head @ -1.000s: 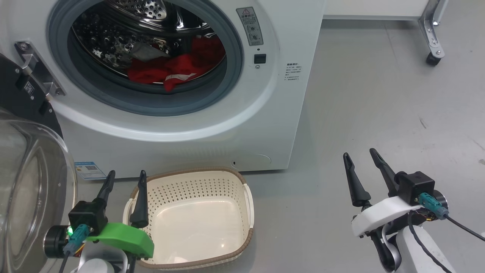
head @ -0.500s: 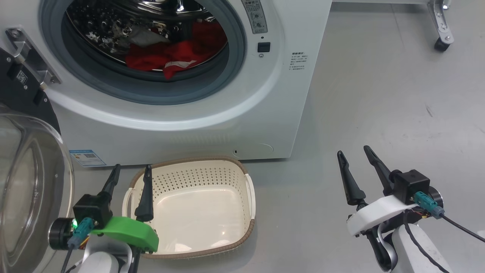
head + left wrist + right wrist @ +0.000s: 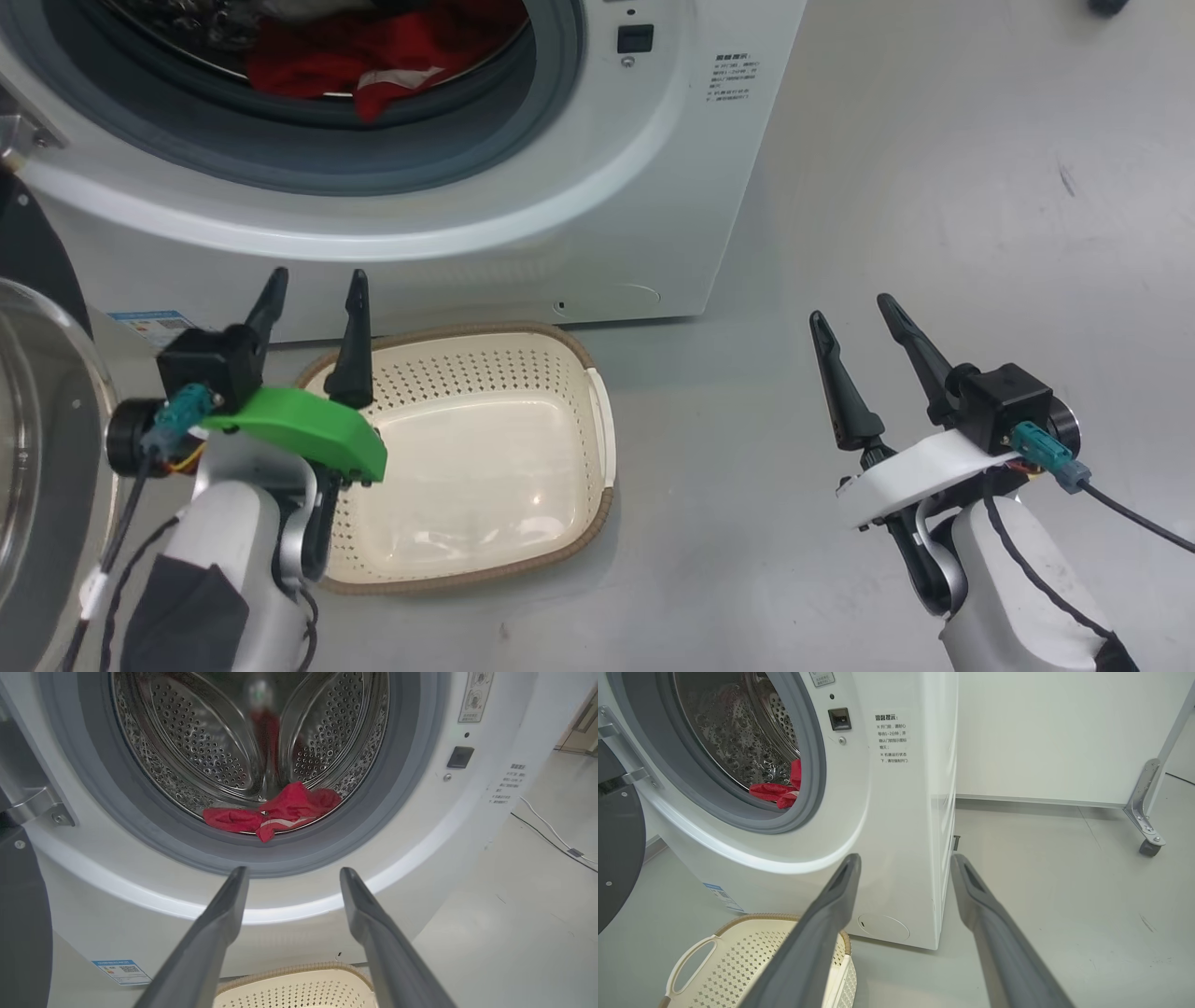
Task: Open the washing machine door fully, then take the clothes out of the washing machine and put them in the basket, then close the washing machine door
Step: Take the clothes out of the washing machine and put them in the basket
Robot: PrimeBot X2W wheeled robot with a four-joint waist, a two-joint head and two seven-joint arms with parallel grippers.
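The washing machine door (image 3: 42,420) stands swung wide at the left edge of the head view, so the opening step looks done and fetching the clothes (image 3: 327,61) is in hand. The red garment lies at the drum's front lip, top of the frame, inside the washing machine (image 3: 616,187). The basket (image 3: 523,332) sits empty on the floor, lower centre. The left gripper (image 3: 317,280) hovers over its left rim, jaws released. The right gripper (image 3: 850,310), lower right, is likewise spread and empty. Next, the left arm probably must rise, reach through the grey ring and clench the fabric's near fold.
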